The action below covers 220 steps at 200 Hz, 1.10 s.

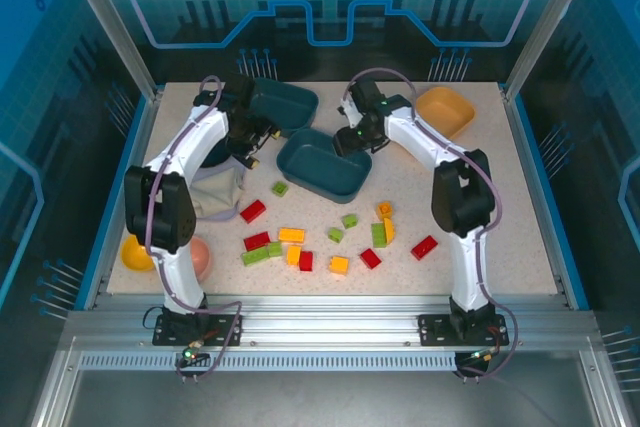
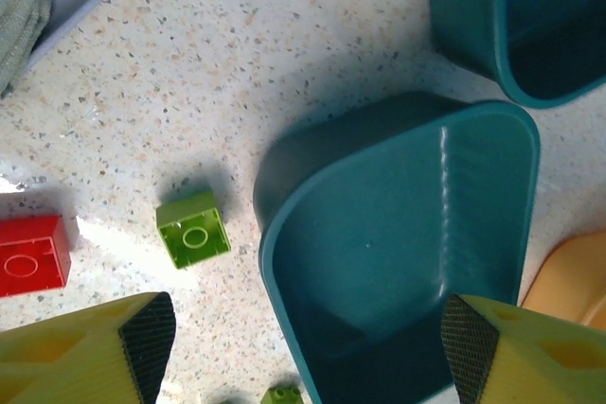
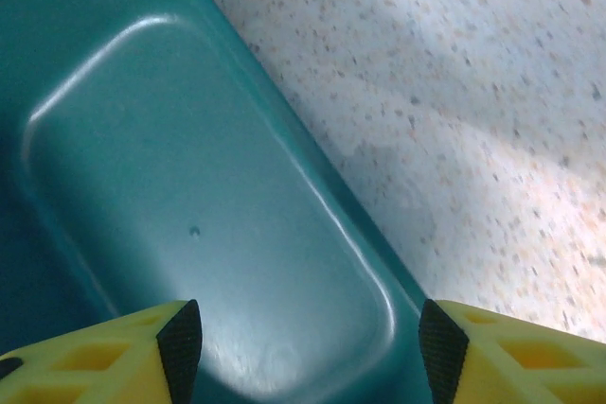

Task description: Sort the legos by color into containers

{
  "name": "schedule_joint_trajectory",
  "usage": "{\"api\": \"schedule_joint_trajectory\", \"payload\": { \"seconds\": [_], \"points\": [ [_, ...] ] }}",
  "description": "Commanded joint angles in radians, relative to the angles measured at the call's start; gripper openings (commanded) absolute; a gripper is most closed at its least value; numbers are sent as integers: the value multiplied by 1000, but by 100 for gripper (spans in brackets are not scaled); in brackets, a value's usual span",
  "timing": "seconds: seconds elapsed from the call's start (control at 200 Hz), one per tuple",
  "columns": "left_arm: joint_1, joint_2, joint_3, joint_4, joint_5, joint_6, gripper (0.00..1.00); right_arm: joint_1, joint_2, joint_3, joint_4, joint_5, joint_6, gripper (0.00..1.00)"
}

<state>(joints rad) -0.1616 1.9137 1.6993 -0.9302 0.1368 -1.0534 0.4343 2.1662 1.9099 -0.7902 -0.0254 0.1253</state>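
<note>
The left claw (image 2: 308, 338) hangs spread and empty above the tabletop (image 2: 284, 54), probably lining up on the light green brick (image 2: 194, 229) just beside the near teal tray (image 2: 398, 262). The legos (image 1: 300, 242) lie loose in front of the trays, seemingly none sorted yet. The right claw (image 3: 303, 338), also wide apart and holding nothing, hovers over that tray's bare floor. Farther right sits the orange tray (image 1: 445, 110), handy for it.

Worktop (image 1: 500, 197) is off-white with brown-grey speckles. Teal trays (image 1: 322, 175) are a dark shade, and the orange tray (image 1: 447, 112) is pale. Scattered about are red legos (image 1: 253, 210), green legos (image 1: 280, 188) and yellow-orange legos (image 1: 291, 235). Left end effector (image 2: 308, 333) is yellow with black cross-hatched pads (image 2: 151, 342).
</note>
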Motion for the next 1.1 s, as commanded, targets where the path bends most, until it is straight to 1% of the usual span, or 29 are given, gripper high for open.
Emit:
{"api": "schedule_joint_trajectory", "payload": {
  "seconds": [0.0, 0.035, 0.155, 0.285, 0.365, 0.47, 0.575, 0.65, 0.865, 0.99, 1.095],
  "points": [
    [33, 47, 52, -5, 39, -12, 78, 24, 100, 141, -114, 34, -27, 62],
    [37, 65, 70, -9, 45, -5, 77, 24, 130, 172, -133, 50, -27, 60],
    [40, 121, 126, -26, 52, 22, 77, 26, 189, 217, -136, 105, -40, 60],
    [41, 157, 157, -25, 53, 35, 77, 25, 220, 254, -134, 132, -57, 59],
    [41, 175, 174, -22, 52, 44, 77, 24, 253, 296, -155, 127, -61, 58],
    [40, 198, 198, -23, 52, 57, 77, 24, 298, 358, -184, 113, -60, 50],
    [42, 224, 226, -31, 46, 68, 77, 24, 308, 373, -190, 115, -60, 38],
    [43, 239, 246, -29, 47, 73, 77, 22, 285, 353, -182, 122, -82, 31],
    [45, 294, 324, -44, 50, 86, 77, -8, 167, 217, -147, 137, -133, 20],
    [45, 327, 368, -35, 54, 83, 78, -43, 93, 140, -141, 146, -123, 10],
    [45, 362, 408, -23, 66, 62, 78, -83, 34, 73, -132, 158, -86, 6]
  ]
}}
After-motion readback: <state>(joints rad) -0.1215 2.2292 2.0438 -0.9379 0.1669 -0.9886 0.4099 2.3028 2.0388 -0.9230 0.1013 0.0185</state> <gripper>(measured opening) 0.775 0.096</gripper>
